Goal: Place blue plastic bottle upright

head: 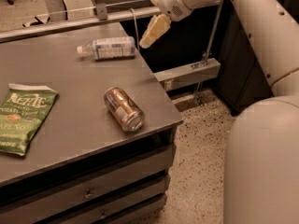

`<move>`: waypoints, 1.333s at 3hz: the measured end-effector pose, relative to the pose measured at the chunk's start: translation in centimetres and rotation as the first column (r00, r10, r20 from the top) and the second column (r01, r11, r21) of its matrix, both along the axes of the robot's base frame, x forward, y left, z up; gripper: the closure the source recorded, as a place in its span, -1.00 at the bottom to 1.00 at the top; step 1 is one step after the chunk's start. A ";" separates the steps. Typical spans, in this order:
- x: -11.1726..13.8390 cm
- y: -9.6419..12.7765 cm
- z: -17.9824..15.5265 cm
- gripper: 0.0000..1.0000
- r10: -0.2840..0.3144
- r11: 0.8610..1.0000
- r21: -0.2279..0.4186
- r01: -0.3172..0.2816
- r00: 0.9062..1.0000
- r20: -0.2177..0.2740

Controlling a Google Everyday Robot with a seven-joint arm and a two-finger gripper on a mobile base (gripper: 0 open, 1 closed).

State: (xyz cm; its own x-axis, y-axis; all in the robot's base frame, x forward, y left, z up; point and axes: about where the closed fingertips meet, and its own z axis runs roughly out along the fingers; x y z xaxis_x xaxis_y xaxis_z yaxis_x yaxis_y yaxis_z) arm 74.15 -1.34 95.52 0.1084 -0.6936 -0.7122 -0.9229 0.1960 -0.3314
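Far edge of the worktop (79,90): you have the blue plastic bottle (108,48) here, lying on its side and not upright.
Bottle orientation: white cap points left, base end points right toward the worktop's far right corner; the label faces up.
Tool (154,31): it hangs just right of the bottle's base end, over the corner of the worktop, angled down and to the left.
Tool contact: nothing is held, and you can see a gap between it and the bottle.
Tool state: you cannot tell from this view whether it is spread or pressed together.
Arm (261,27): white, coming in from the upper right.
Can (124,109): copper-brown, on its side near the worktop's right edge, well apart from the bottle, open end toward you.
Chip bag (23,118): green, flat at the left side.
Below the worktop: drawer fronts (93,190).
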 end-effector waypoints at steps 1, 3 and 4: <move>1.0 4.4 0.1 -1.00 0.053 0.995 0.080 -0.052 0.998 -0.016; 2.0 11.9 -2.4 -1.00 0.142 0.984 0.111 -0.136 0.989 -0.048; 2.5 14.0 -4.4 -1.00 0.165 0.985 0.060 -0.162 0.984 -0.059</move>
